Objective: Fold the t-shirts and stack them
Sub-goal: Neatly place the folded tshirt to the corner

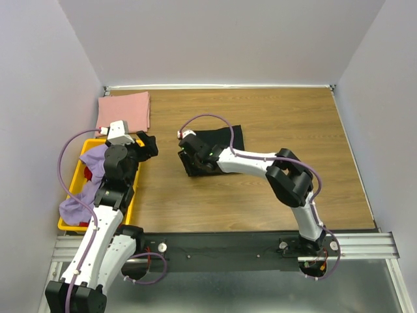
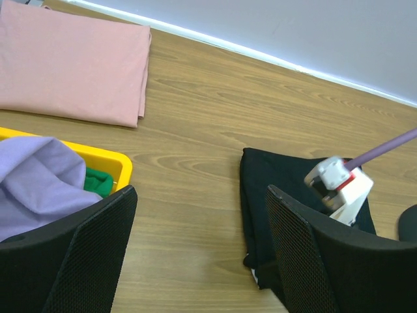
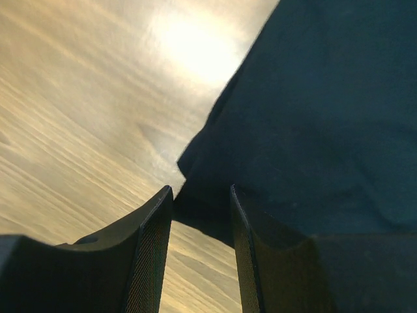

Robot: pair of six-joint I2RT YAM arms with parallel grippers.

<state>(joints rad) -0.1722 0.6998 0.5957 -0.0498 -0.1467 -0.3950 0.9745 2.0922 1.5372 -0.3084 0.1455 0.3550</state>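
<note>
The black t-shirt (image 1: 228, 138) (image 2: 277, 189) lies folded at mid-table. My right gripper (image 1: 193, 161) (image 3: 201, 190) is low at its near left corner, jaws narrowed but still apart, with the corner of the black cloth (image 3: 313, 117) at the fingertips. The dusty pink t-shirt (image 1: 124, 111) (image 2: 71, 65) lies folded flat at the far left. The lavender t-shirt (image 1: 92, 166) (image 2: 32, 186) is bunched in the yellow crate (image 1: 77, 171) (image 2: 111, 160). My left gripper (image 1: 148, 145) (image 2: 202, 192) hovers open over bare wood between the crate and the black shirt, holding nothing.
The crate also holds a green cloth (image 2: 98, 182) and something red (image 1: 86, 175). White walls close the table on three sides. The right arm's white wrist camera (image 2: 339, 186) and purple cable (image 2: 384, 149) hang over the black shirt.
</note>
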